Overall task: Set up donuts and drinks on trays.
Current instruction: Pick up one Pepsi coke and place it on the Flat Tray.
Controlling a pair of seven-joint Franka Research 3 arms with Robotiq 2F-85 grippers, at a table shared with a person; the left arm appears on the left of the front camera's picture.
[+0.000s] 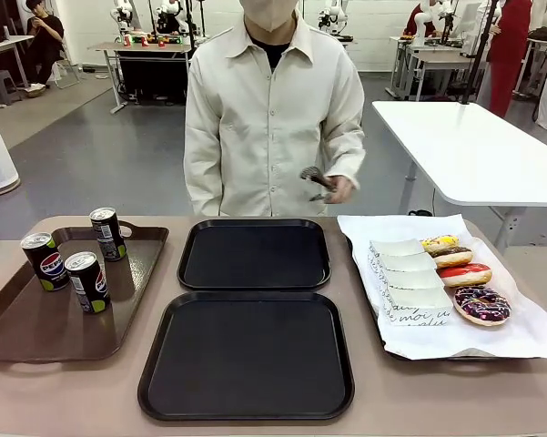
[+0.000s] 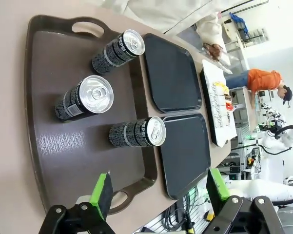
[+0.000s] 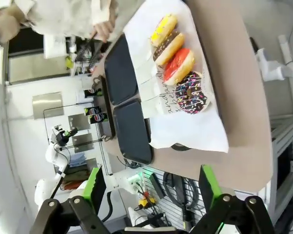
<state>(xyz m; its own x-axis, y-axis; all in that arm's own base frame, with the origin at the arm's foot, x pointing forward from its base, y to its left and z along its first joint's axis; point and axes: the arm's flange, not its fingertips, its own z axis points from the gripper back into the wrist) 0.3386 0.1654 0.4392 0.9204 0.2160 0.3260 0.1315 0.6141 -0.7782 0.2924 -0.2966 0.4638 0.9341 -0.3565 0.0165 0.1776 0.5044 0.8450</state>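
Front view: 3 drinks (image 1: 87,281) stand on the brown tray (image 1: 45,323), 4 donuts (image 1: 481,305) on white paper (image 1: 528,337), 2 black trays (image 1: 248,355) bare.
Left wrist view: left jaws open, facing the drinks, probably stiff and smooth; grip mid-body.
Right wrist view: right jaws open; donuts look soft, so hold the sides.

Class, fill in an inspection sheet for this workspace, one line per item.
surface: tan table.
job's things: near black tray and far black tray both empty; three Pepsi cans upright on brown tray; yellow donut, chocolate donut, red donut, purple-sprinkle donut beside white paper boxes on paper-lined tray.
clutter: nothing seen.
grippers: left gripper open, facing brown tray; right gripper open, empty.
cables: cable bundle below table's near edge.
surroundings: person opposite holding tongs; white table behind.
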